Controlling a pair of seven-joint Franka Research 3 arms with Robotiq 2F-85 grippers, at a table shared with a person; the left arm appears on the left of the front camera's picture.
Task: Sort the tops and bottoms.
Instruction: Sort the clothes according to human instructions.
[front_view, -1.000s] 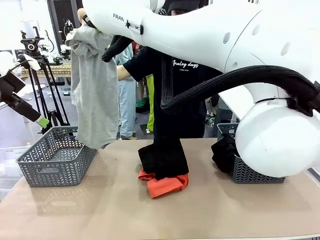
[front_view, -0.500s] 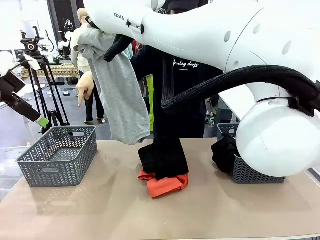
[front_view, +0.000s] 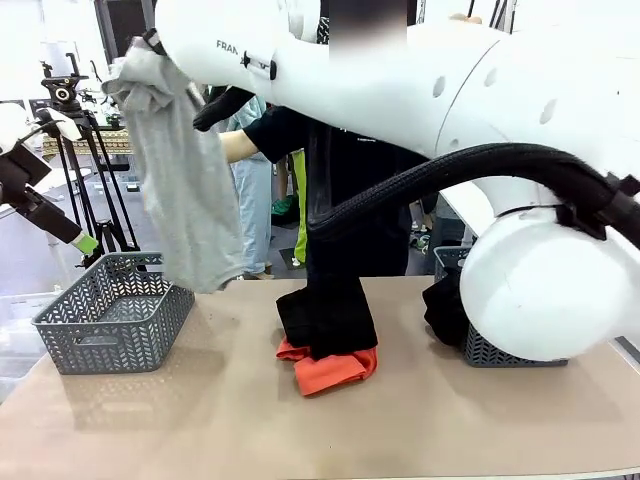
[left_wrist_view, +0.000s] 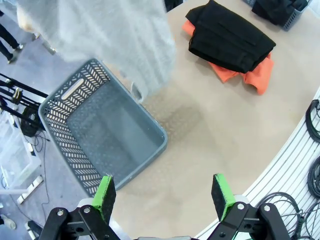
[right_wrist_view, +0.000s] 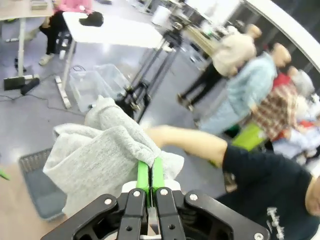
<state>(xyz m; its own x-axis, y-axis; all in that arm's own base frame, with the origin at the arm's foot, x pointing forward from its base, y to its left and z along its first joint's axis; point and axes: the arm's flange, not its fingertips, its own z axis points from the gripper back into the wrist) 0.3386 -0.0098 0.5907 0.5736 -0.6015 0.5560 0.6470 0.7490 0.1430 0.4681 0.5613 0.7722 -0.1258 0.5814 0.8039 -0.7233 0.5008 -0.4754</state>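
1. The grey top is held high by the right hand, whose pads are pressed together on a bunched fold of the cloth. The right arm is stretched across to the robot's left side.
2. The top hangs with its long axis vertical. Its lower hem is seen at the far right corner of the left basket and is not yet inside.
3. Deciding relation: the basket's open middle lies below the hem and further toward the robot's left and near side. A short carry that way before release is judged necessary.
4. The left hand is seen empty, fingers wide apart, near the left side of the same basket and above its rim. It is the nearer hand to the basket, but the garment is carried by the right.
5. The black bottoms lie on the orange top in the middle of the table, both unsorted. Dark cloth is seen in the right basket.
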